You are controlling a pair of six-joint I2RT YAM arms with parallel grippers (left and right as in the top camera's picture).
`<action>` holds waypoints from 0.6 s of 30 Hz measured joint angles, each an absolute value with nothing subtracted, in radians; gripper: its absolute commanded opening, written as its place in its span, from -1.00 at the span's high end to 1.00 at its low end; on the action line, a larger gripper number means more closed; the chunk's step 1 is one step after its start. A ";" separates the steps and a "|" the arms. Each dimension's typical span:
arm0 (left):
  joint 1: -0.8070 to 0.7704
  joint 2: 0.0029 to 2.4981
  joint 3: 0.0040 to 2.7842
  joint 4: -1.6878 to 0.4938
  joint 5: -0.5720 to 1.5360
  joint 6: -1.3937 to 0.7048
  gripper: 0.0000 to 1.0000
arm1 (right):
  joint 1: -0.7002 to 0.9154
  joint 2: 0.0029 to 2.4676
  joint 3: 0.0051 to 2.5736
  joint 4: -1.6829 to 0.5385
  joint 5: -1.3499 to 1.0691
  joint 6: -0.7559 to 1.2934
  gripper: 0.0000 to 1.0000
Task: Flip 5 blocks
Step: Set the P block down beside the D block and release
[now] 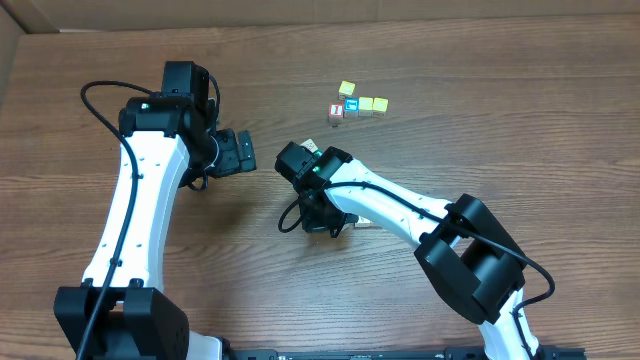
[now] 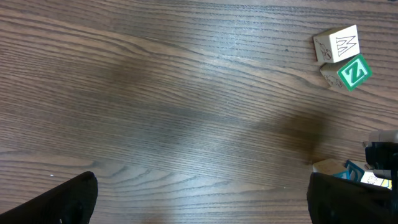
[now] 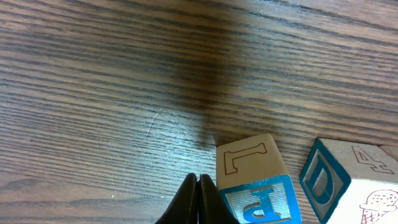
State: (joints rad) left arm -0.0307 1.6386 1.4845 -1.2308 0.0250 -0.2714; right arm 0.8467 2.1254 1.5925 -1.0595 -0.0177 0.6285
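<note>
In the right wrist view, a block with a blue "P" face point(image 3: 258, 185) and an outlined "L" on top stands on the wood. My right gripper point(image 3: 198, 200) is shut and holds nothing, its tips resting against that block's left side. Just right of it is a whitish block with a blue "D" face point(image 3: 344, 180). The left wrist view shows a green "Z" block point(image 2: 353, 72) touching a whitish block with a faint mark point(image 2: 337, 45) at the upper right. My left gripper point(image 2: 202, 208) is open over bare wood, well to the left of them. From overhead, the right gripper point(image 1: 330, 225) is at the table's middle.
A cluster of yellow cubes point(image 1: 372, 104), a blue-letter cube point(image 1: 351, 103) and a red-letter cube point(image 1: 336, 111) lies at the back of the table point(image 1: 500, 120). The left arm point(image 1: 150, 170) stands at the left.
</note>
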 measured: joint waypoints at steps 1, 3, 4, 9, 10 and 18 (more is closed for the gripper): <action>-0.031 1.639 1.485 -1.231 0.025 -0.271 -1.00 | 0.847 2.125 1.592 -1.058 -0.017 0.628 0.92; -0.031 1.639 1.485 -1.231 0.025 -0.271 -1.00 | 0.847 2.125 1.592 -1.059 -0.015 0.628 0.91; -0.031 1.639 1.485 -1.231 0.025 -0.271 -1.00 | 0.846 2.125 1.592 -1.059 -0.012 0.628 0.91; -0.031 1.639 1.485 -1.231 0.025 -0.271 -0.99 | 0.845 2.125 1.592 -1.058 -0.007 0.628 0.91; -0.031 1.639 1.485 -1.231 0.025 -0.271 -1.00 | 0.845 2.125 1.592 -1.058 -0.006 0.629 0.91; -0.031 1.639 1.485 -1.231 0.025 -0.271 -1.00 | 0.845 2.125 1.592 -1.059 0.007 0.628 0.90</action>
